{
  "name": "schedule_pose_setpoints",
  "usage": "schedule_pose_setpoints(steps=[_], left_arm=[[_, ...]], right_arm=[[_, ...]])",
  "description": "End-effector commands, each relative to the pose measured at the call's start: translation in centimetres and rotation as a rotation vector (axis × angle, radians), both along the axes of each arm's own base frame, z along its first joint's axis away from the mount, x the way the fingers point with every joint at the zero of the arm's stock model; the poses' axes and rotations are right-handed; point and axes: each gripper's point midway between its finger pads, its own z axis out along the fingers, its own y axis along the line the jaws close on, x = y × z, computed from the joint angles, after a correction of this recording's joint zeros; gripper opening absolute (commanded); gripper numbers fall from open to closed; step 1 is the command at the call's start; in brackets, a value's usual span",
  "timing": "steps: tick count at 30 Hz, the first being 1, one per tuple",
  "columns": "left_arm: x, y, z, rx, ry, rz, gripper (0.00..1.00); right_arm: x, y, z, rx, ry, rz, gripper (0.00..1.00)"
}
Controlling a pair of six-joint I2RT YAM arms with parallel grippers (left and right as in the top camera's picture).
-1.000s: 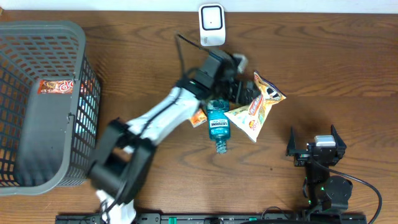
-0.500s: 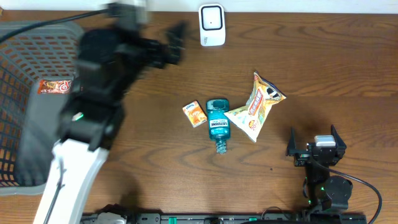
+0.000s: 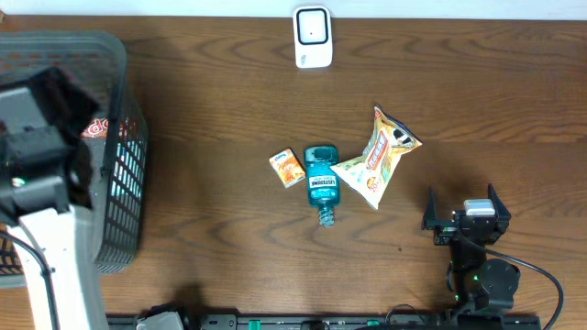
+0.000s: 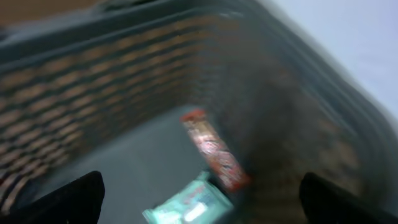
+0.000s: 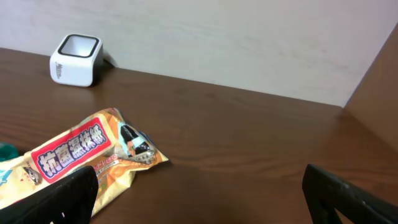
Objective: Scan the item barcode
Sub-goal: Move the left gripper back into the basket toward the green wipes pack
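left gripper (image 4: 202, 199) jaws spread wide above the basket (image 4: 93, 81), a red packet (image 4: 214, 152) between them; right gripper (image 5: 199, 199) jaws spread, snack bag (image 5: 81, 155) ahead

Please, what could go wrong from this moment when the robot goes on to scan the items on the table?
1. The orange box, the mouthwash bottle and the snack bag lie close together; a grasp on one may push the others.
2. The mouthwash bottle lies on its side and may roll.
3. The left arm hangs above the basket, its wrist view blurred; a quick move may strike the wall.
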Motion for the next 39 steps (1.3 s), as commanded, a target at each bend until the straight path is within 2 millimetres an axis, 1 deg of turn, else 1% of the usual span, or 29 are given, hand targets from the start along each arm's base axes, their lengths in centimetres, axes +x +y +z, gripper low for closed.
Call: schedule_pose_setpoints(steps=[1, 5, 8, 11, 13, 17, 21, 26, 30, 36, 37, 39], left_arm=[[-0.2, 2.3, -2.9, -0.232, -0.079, 0.15, 0.99], [1.0, 2.7, -6.4, -0.399, -0.043, 0.114, 0.99], [1.8, 2.9, -9.0, -0.467, 0.002, 0.108, 0.99], [2.9, 2.2, -11.6, -0.549, 0.049, 0.078, 0.99], [3.1, 1.1, -13.8, -0.632, 0.101, 0.058, 0.99], [2.4, 0.4, -17.4, -0.704, 0.223, 0.072, 0.99], [1.2, -0.1, -20.9, -0.771, 0.347, 0.12, 0.99], [0.1, -0.8, -24.4, -0.845, 0.443, 0.188, 0.99], [-0.5, -1.1, -26.5, -0.875, 0.501, 0.205, 0.99], [-0.9, -1.4, -28.5, -0.902, 0.555, 0.221, 1.0], [-1.0, -1.5, -28.8, -0.906, 0.563, 0.223, 0.95], [-1.1, -1.6, -29.3, -0.912, 0.577, 0.225, 0.59]], right_arm=[[0.0, 0.2, -0.1, -0.007, 0.003, 0.01, 0.99], [0.0, 0.2, -0.1, -0.007, 0.003, 0.01, 0.99], [0.0, 0.2, -0.1, -0.007, 0.003, 0.009, 0.99], [0.0, 0.2, -0.1, -0.007, 0.003, 0.01, 0.99], [0.0, 0.2, -0.1, -0.007, 0.003, 0.01, 0.99], [0.0, 0.2, -0.1, -0.007, 0.003, 0.01, 0.99], [0.0, 0.2, -0.1, -0.007, 0.003, 0.009, 0.99], [0.0, 0.2, -0.1, -0.007, 0.003, 0.01, 0.99], [0.0, 0.2, -0.1, -0.007, 0.003, 0.01, 0.99], [0.0, 0.2, -0.1, -0.007, 0.003, 0.01, 0.99], [0.0, 0.2, -0.1, -0.007, 0.003, 0.01, 0.99], [0.0, 0.2, -0.1, -0.007, 0.003, 0.01, 0.99]])
